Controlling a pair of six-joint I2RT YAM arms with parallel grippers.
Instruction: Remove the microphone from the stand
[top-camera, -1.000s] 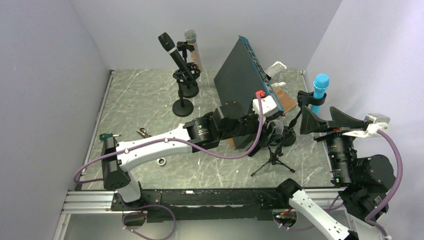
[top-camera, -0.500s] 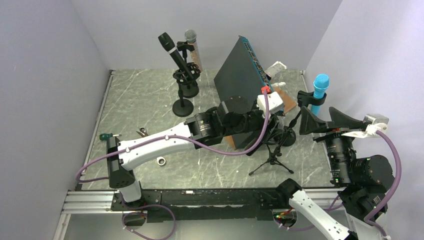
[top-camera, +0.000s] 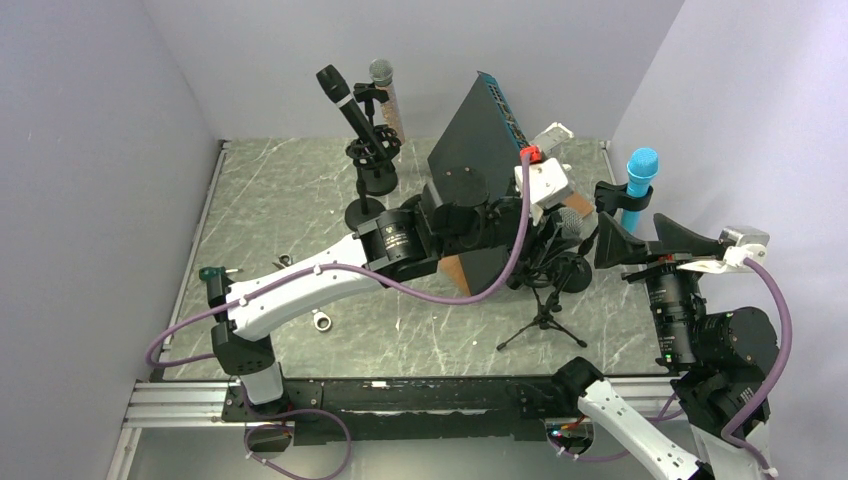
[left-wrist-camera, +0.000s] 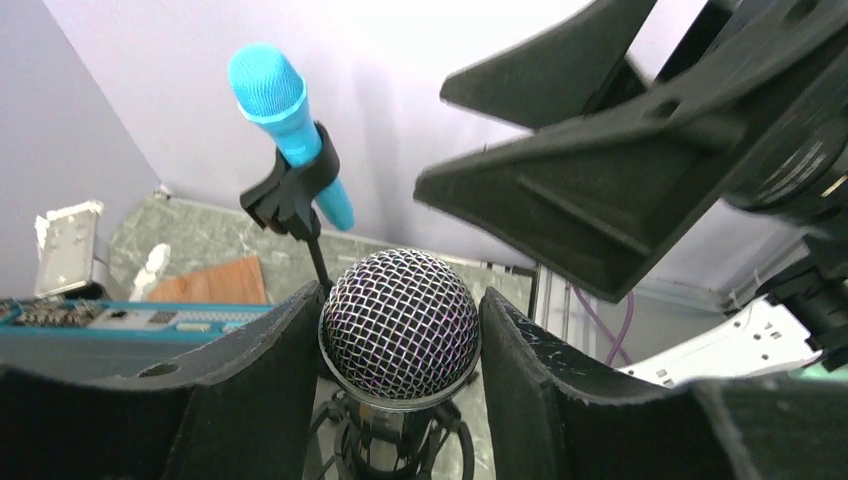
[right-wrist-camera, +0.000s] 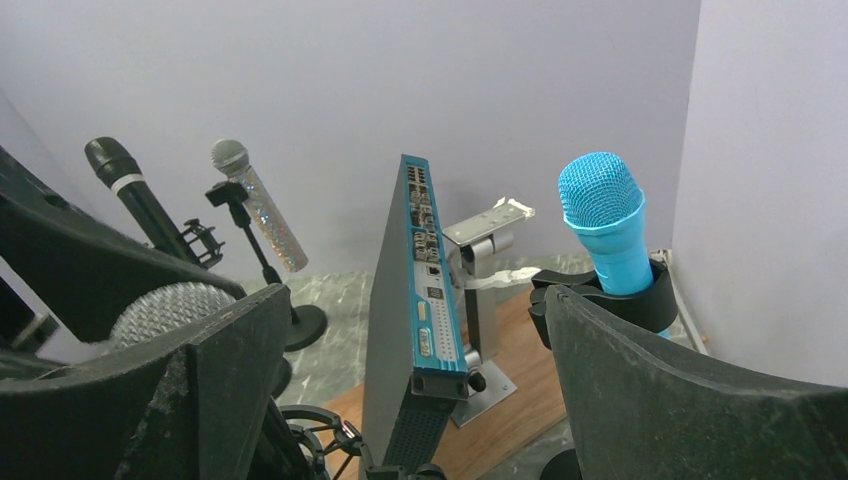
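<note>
A microphone with a silver mesh head stands over a small black tripod stand. My left gripper is shut on the head. In the left wrist view the head is squeezed between my two black fingers, and the body runs down into the stand's shock-mount ring. Whether the body is free of the ring is hidden. My right gripper is open and empty just right of the microphone. Its fingers stand wide apart in the right wrist view, where the mesh head shows at lower left.
A blue microphone stands in a clip close behind my right gripper. A tilted black panel with a blue edge stands on a wooden board behind the left gripper. A black microphone and a glittery one stand at the back. Small tools lie at the left.
My left gripper has risen and moved back and to the right with the mesh-headed microphone in it. The right gripper has barely moved.
</note>
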